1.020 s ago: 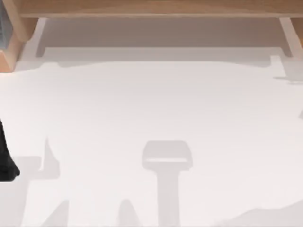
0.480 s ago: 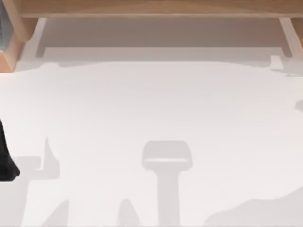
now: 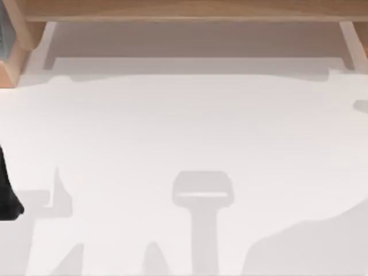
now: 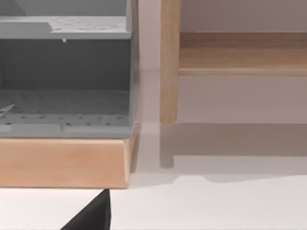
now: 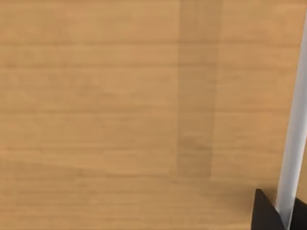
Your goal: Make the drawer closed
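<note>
Right end effector [image 5: 280, 211]: dark fingertip either side of pale bar, pressed near wooden drawer front [image 5: 120, 110]; grip on bar cannot tell. Left end effector [image 3: 7, 192]: parked at counter [image 3: 184, 132] left edge, aperture cannot tell. Since earlier frame, shadow at counter's lower right grown. One grey shelf unit [image 4: 64, 76] beside one wooden leg [image 4: 169, 62].
</note>
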